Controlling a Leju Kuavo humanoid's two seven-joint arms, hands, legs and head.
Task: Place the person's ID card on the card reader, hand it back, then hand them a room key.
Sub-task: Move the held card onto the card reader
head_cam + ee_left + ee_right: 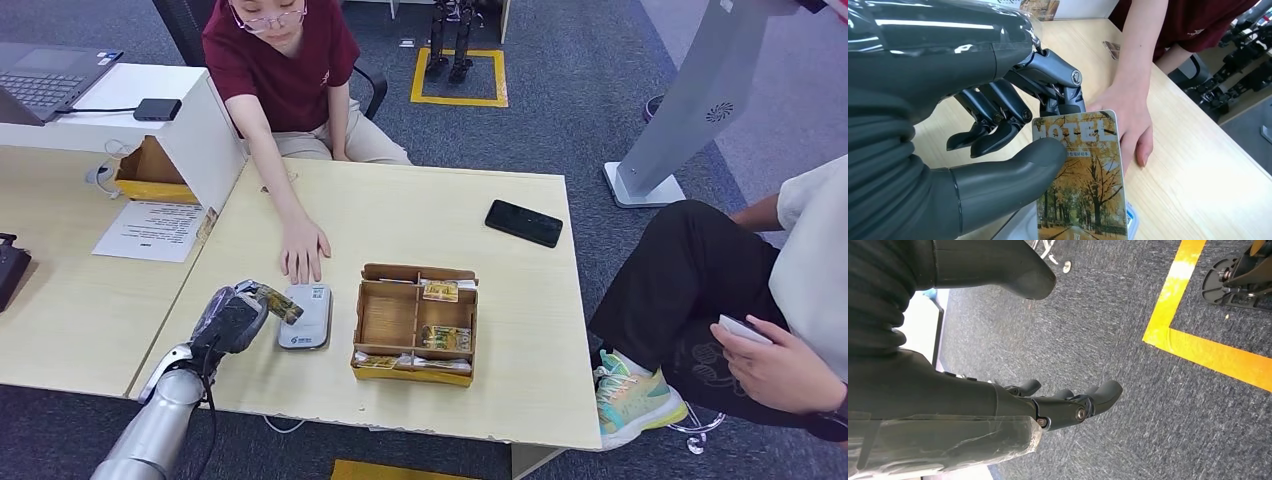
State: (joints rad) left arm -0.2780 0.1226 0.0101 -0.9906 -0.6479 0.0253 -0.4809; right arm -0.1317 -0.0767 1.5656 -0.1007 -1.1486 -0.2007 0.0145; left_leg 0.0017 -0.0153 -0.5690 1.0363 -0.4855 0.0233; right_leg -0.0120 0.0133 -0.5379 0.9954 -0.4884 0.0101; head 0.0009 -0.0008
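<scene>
- Over the white card reader (pixel 306 316) on the desk (pixel 520 330), our left hand (pixel 232 320) pinches a hotel-printed card (pixel 1083 180) between thumb and fingers, seemingly for scanning.
- A person's hand (pixel 303 250) rests flat just beside the reader, likely waiting.
- Our right hand (pixel 1063 405) hangs over carpet, fingers loosely apart, holding nothing.

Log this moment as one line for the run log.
left hand: holds hotel card above card reader | right hand: hanging, holds nothing | person's hand: on table beside reader
</scene>
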